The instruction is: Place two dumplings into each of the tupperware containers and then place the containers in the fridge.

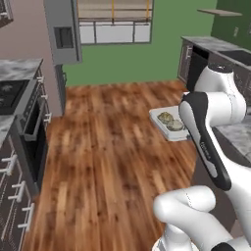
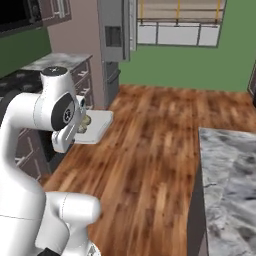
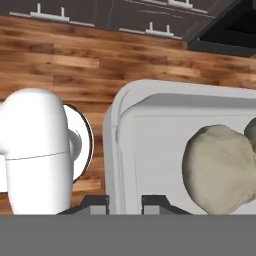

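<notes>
1. A shallow rectangular translucent pale-grey plastic tub [image 1: 169, 122] with rounded corners hangs in the air above the brown wooden plank floor [image 1: 112, 162], out in the middle of the kitchen, carried at the end of the white arm.
2. In the hand view the tool [image 3: 125, 204] sits at the bottom edge, its two small dark fingertips [image 3: 97, 205] close together on either side of the tub's near rim, clamped on that wall.
3. Two small rounded tan lumps, the dumplings [image 1: 170, 121], lie inside the tub, side by side and touching or nearly so. In the hand view one pale lump [image 3: 220, 167] lies on the tub floor to the right of the gripped rim, with the edge of a second at the right border.
4. In the right base view the same tub [image 2: 97, 125] juts out from behind the arm's upper joint, level, with the dumplings [image 2: 85, 122] partly hidden by the arm.
5. A tall grey cabinet with a full-height door, the fridge [image 1: 62, 32], stands at the far left of the room in the left base view, well apart from the tub; its door looks open.
6. A black-fronted oven [image 1: 32, 132] sits in the dark cabinetry on the left, with a grey marbled table [image 1: 17, 68] beside it.
7. Another grey marbled table [image 2: 227, 185] runs along the right side in the right base view.
8. A green back wall [image 1: 147, 59] with a wide window [image 1: 115, 22] closes the room.
</notes>
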